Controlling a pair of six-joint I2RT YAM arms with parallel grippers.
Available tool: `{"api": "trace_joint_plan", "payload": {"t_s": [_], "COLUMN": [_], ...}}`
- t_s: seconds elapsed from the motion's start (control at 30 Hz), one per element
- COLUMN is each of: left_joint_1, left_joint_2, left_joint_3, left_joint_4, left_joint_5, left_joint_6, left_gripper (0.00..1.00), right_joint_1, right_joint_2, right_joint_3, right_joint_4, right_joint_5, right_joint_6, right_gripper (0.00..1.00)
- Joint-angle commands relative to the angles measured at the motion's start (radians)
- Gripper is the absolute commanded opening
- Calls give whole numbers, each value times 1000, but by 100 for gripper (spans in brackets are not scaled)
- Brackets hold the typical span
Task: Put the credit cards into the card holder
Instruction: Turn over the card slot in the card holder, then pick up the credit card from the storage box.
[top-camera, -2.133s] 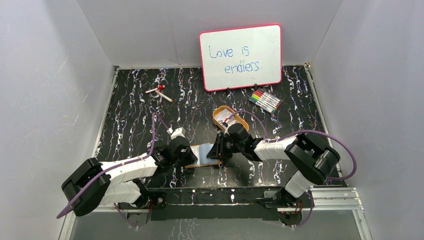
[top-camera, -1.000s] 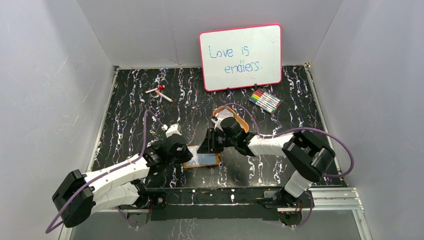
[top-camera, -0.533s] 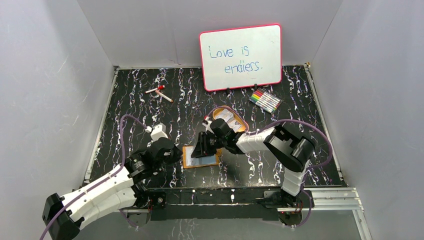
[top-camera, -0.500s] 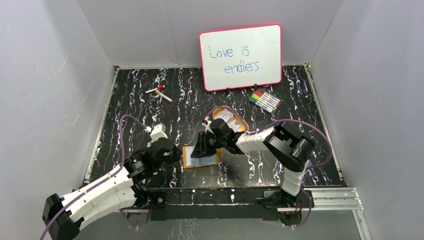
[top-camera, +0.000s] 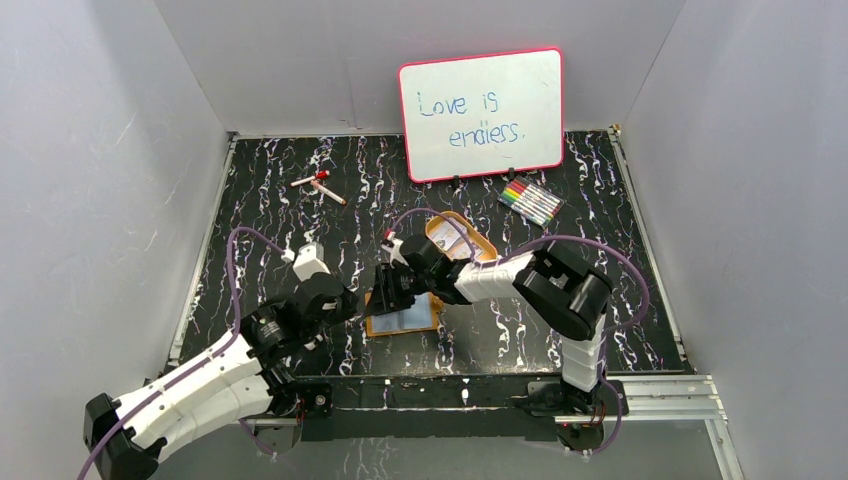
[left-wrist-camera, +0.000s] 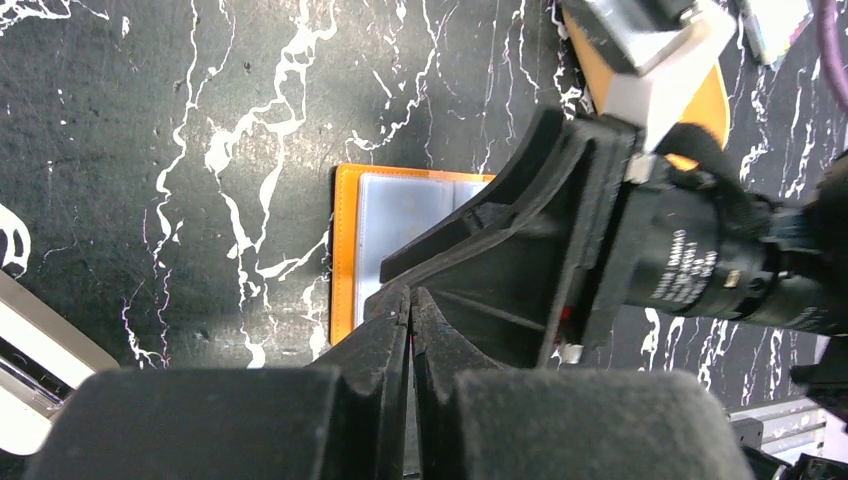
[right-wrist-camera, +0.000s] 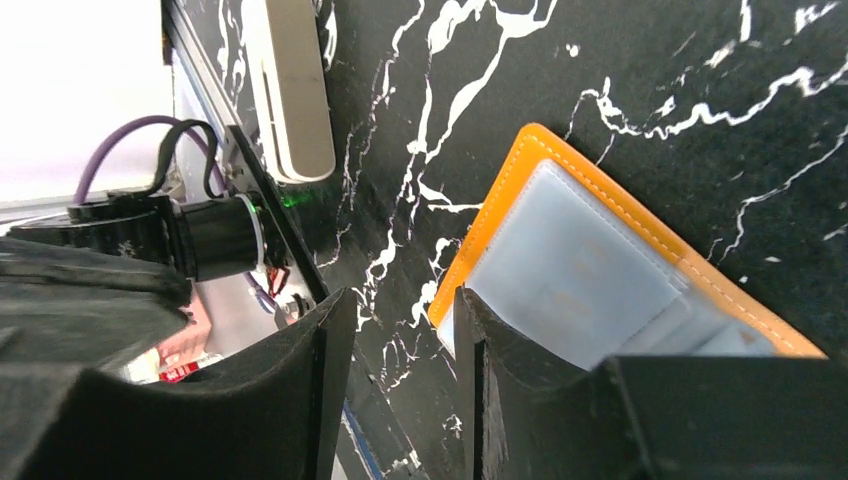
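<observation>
Card holder (top-camera: 410, 318) lies open and flat on the bench (top-camera: 280, 200), pockets up, which is why both my hands crowd its left end. My right hand (right-wrist-camera: 400, 320) hangs over that left half, fingers part-way apart w/ nothing between them. Thru the gap I see only bench and the holder's orange rim, so I'd say it's there to press or spread a sleeve, not to carry anything.

My left hand (left-wrist-camera: 410, 300) is pinched fully closed and empty, tips held high, just beside the holder's near-left corner. It's lifted clear of the cover.

Credit cards (top-camera: 447, 232) aren't in either hand. Pale ones look to sit in the oval tray (top-camera: 478, 245) just behind the holder, to its right.

Materials:
- **Holder:** tan-orange leather-look w/ a stitched edge and rounded corners. The inner sleeves are pale blue-grey, thin and slightly glossy. Faint marks show in one, but I can't tell if a card is inside.
- **Bench:** black w/ white veining, looks smooth and slick.
- **Fingers:** matte black, blunt — awkward for thin flat cards, I'd guess.
</observation>
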Motion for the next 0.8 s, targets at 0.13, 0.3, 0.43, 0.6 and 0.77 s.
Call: {"api": "trace_joint_plan", "payload": {"t_s": [0.13, 0.3, 0.43, 0.6, 0.77], "left_joint_1": [2, 2, 2, 2, 3], "left_joint_2": [3, 17, 70, 156, 217], "left_joint_3": [67, 74, 33, -24, -42], "left_joint_4": [-16, 16, 148, 255, 282], "left_joint_5": [-71, -74, 27, 118, 150], "left_joint_6": [18, 32, 52, 32, 13], "left_gripper": [0, 0, 1, 0, 0], "right_joint_1": [8, -27, -224, -443, -470], "right_joint_2": [-132, -348, -581, -599, -530], "right_joint_3": [-31, -79, -128, -181, -187], "right_joint_4": [-28, -164, -379, -394, -304], "right_joint_5": [53, 158, 337, 275, 327], "right_joint_6": [-31, -79, -123, -72, 65], "right_gripper": [50, 51, 50, 49, 52]}}
